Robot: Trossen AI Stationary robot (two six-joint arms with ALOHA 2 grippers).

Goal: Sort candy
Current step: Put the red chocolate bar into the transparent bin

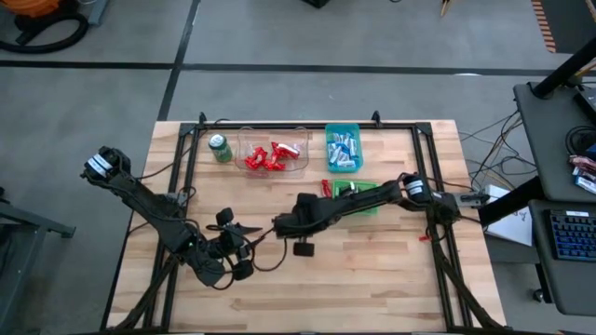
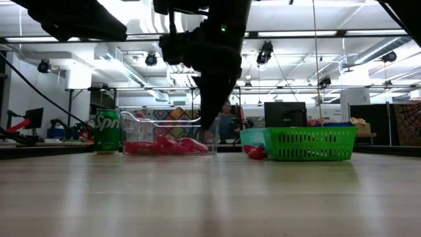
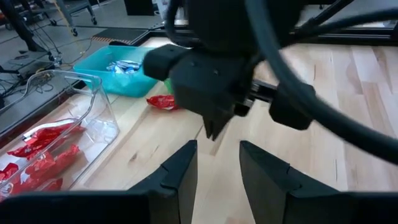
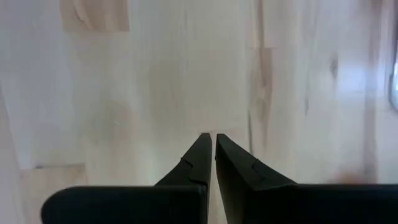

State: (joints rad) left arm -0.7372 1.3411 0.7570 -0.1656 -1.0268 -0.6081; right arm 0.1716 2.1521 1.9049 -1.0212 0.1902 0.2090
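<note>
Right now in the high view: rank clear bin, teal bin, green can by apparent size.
1. clear bin, widest footprint.
2. teal bin, clearly smaller.
3. green can, smallest; only its top and part of its side show.

- Pale wooden table [image 1: 372,270], smooth and matt.
- Clear glossy plastic bin [image 1: 244,149].
- Shiny red candy wrappers [image 1: 270,156].
- Green plastic mesh basket [image 2: 312,143].

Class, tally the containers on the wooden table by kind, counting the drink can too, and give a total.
Clear plastic bin holding red candy: 1
Teal plastic bin holding blue-and-white candy: 1
Green mesh basket: 1
Green drink can: 1
Total: 4
</note>
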